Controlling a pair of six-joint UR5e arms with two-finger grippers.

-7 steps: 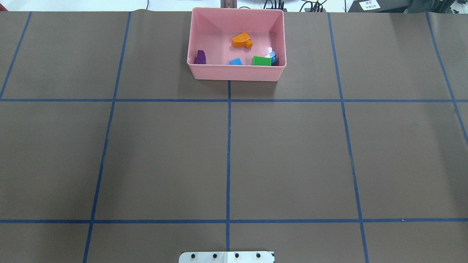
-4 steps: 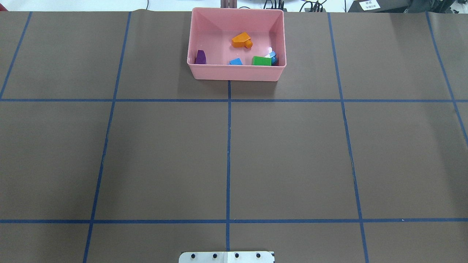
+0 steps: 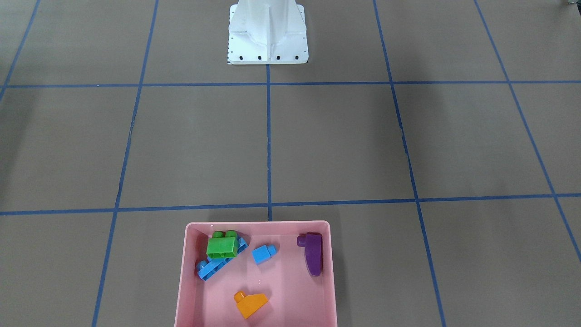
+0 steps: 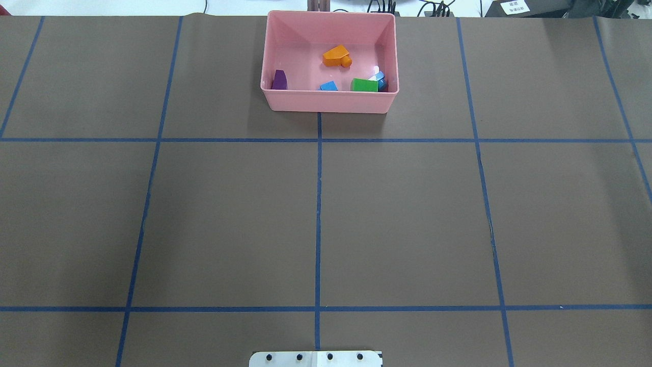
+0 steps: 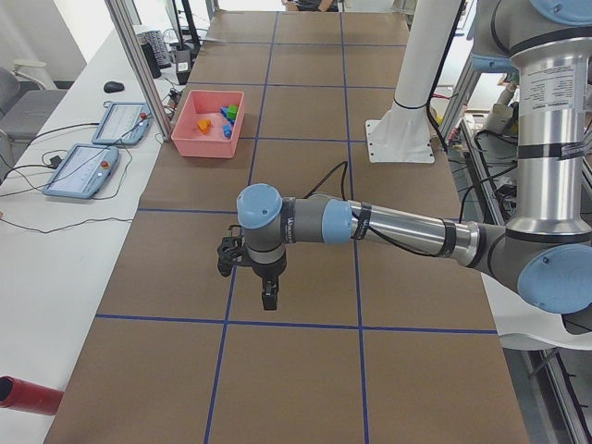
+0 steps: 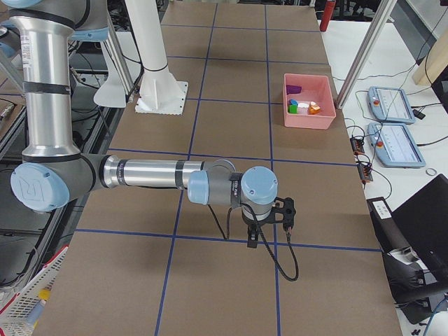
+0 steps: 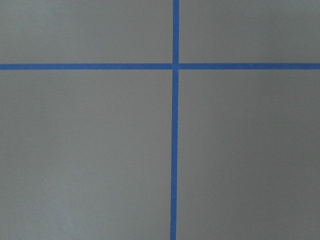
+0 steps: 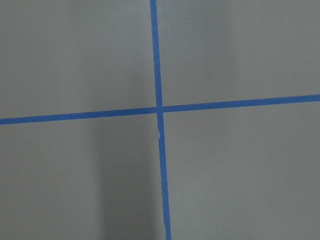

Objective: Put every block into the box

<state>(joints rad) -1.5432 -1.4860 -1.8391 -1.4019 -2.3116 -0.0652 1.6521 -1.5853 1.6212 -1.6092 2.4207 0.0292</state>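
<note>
All 5 blocks lie inside the pink box (image 3: pixel 290 295), which sits at the far side of the table (image 3: pixel 345 145) from the white robot base (image 3: pixel 267 34), on the centre tape line. By my reading the sorting is done, and the step in hand is just to finish cleanly: count the bricks, keep both arms away from the box, and jolt nothing. In the front-facing view the green two-stud brick (image 3: pixel 221 245) overlaps the long blue bar (image 3: pixel 213 268) at the box's left, seemingly resting on it. The small blue cube (image 3: pixel 263 254) is in the middle, the purple curved brick (image 3: pixel 313 254) is by the right wall, and the orange sloped brick (image 3: pixel 250 304) is nearest that camera. Both arms reach out level over the table – well apart from the box – with wrists turned down. The left gripper (image 5: pixel 267 294) and the right gripper (image 6: pixel 252 236) hang above blue tape lines (image 7: pixel 175 150). I cannot tell whether their fingers are apart or together.
</note>
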